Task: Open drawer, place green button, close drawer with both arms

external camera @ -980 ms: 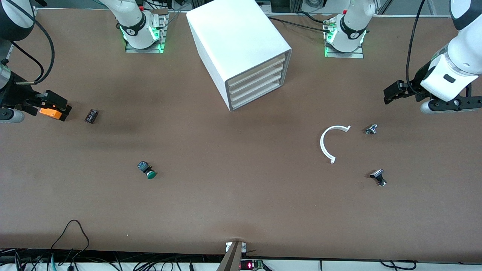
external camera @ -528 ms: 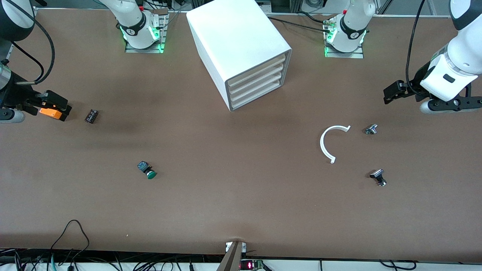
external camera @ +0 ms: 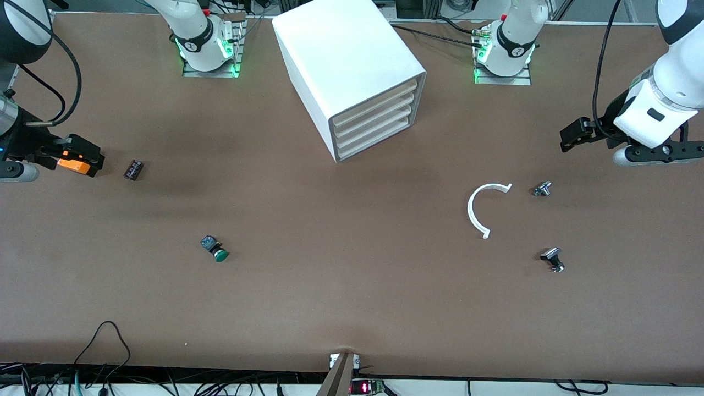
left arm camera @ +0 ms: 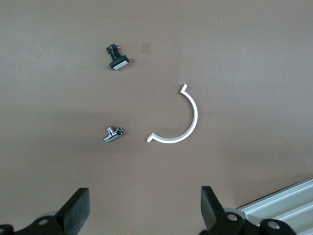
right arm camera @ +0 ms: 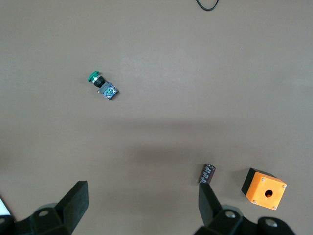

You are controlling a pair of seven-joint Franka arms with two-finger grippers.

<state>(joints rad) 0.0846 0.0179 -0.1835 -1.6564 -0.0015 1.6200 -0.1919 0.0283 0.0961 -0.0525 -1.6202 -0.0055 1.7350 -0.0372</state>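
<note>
Front view, button (external camera: 214,248) on its side, green cap toward camera, both pincers wide open, empty.

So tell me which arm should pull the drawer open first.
Probably left. The cabinet fronts face the left arm's end of the table, and the left end effector, open and empty, already sees them. The right end effector is over the button end.

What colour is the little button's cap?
Green, on the button; the right wrist view shows it best.
</note>
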